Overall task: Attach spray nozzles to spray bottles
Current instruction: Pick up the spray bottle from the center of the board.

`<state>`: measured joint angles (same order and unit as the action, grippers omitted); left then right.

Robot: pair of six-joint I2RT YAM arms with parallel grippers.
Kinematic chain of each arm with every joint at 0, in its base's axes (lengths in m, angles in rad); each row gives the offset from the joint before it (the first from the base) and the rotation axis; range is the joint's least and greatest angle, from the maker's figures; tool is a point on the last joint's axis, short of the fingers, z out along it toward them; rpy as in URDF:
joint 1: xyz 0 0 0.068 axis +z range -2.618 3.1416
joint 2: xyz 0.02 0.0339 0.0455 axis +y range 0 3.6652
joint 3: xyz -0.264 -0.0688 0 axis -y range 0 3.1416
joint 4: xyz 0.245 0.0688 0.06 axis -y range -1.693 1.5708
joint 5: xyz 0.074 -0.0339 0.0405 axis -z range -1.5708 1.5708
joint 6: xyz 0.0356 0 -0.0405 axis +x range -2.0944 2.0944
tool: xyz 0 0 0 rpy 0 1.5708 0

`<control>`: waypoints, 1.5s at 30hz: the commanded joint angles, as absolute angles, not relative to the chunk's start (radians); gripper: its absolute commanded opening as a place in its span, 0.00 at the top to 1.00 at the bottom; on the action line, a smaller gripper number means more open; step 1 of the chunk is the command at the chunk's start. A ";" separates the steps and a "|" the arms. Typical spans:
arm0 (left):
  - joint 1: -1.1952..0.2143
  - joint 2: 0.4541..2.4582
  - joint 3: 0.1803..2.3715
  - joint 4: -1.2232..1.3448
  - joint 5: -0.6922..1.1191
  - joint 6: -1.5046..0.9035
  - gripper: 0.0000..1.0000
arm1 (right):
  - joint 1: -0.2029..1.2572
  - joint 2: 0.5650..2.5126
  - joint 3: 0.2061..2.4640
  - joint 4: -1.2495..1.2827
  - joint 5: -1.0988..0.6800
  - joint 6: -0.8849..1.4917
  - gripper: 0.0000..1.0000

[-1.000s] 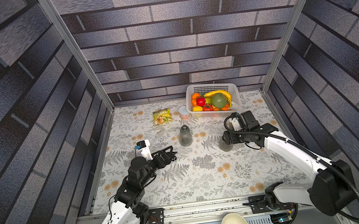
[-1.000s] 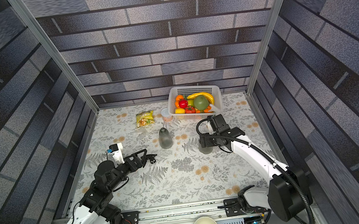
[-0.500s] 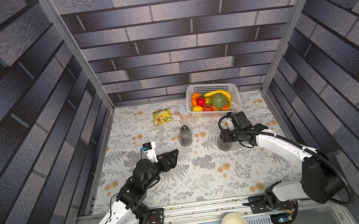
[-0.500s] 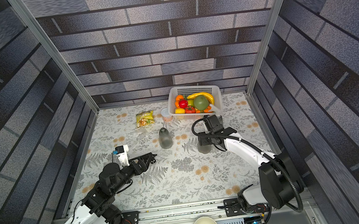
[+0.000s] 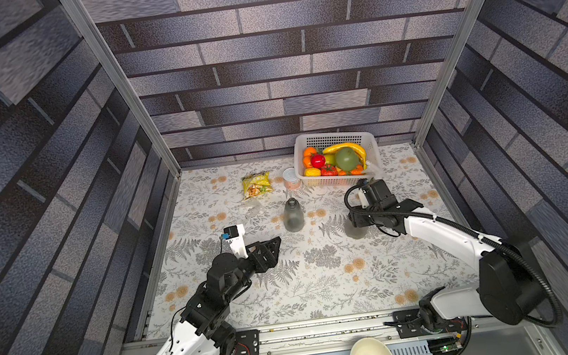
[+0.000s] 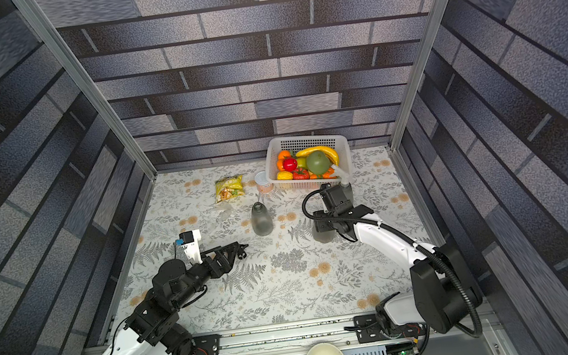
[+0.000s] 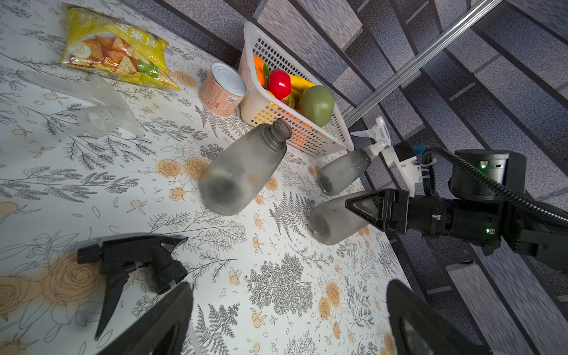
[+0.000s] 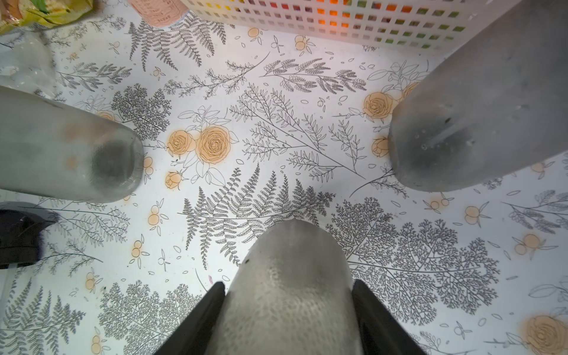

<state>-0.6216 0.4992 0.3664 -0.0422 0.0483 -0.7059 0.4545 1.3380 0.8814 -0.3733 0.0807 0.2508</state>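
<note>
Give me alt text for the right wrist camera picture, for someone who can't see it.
The right gripper straddles a smoky-grey bottle standing on a floral tablecloth, its fingers close against the sides. Two more grey bottles stand farther off, with a white basket beyond.

The right gripper (image 8: 288, 284) has narrowed its jaws, and its fingers (image 8: 209, 310) now sit against both sides of the grey bottle (image 8: 292, 255). The right arm (image 5: 441, 236) has swung its elbow inward, toward the middle of the table (image 5: 325, 284). The left gripper (image 5: 273, 246) has barely moved.
</note>
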 commanded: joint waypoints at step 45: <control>-1.082 1.123 0.465 0.791 -0.133 0.308 0.00 | 0.774 1.188 1.362 -0.817 -0.289 0.359 0.37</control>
